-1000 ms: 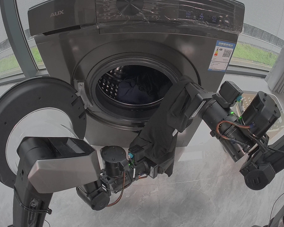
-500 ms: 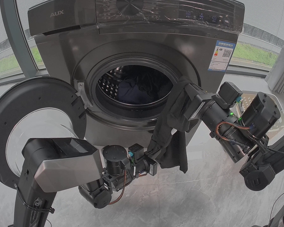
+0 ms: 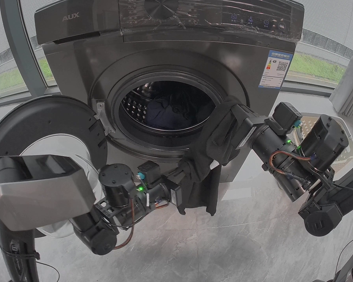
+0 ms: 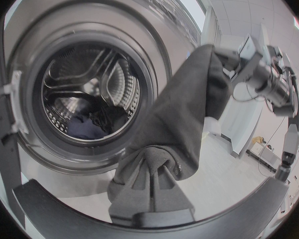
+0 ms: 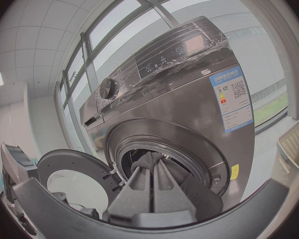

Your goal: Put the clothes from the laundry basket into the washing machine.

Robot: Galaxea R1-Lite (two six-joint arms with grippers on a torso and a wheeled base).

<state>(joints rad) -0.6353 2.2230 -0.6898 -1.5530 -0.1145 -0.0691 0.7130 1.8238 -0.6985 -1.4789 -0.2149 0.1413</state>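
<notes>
- Dark fabric first, head view: the dark garment (image 3: 208, 153) hangs in front of the washing machine (image 3: 86, 59), stretched between both hands.
  - The right hand (image 3: 228, 116) is clamped on its upper end, at about 4 o'clock on the rim of the drum mouth (image 3: 168, 106).
  - The left hand (image 3: 184, 170) pinches a lower fold, below the mouth at about 6 o'clock.
  - The garment's long axis runs from the right hand down toward 7 o'clock, and its loose tail drops below the left hand.
  - The mouth lies toward 10 o'clock from the right hand and about 12 o'clock from the left. The right hand is much the nearer, so I judge it should lead the push inward.
  - The door (image 3: 39, 126) stands swung open at 9 o'clock of the mouth, and the laundry basket (image 3: 308, 122) sits behind the right arm.
- Left wrist view: the left hand (image 4: 152, 180) has its fingers closed narrow on a bunched fold. The dark garment (image 4: 182, 110) rises from it toward the other arm. Other clothes (image 4: 86, 126) lie low inside the drum.
- Right wrist view: the right hand (image 5: 152, 178) is closed tight on the dark garment (image 5: 149, 160), right in front of the mouth's rim. The laundry basket (image 5: 294, 143) is well apart from it.
</notes>
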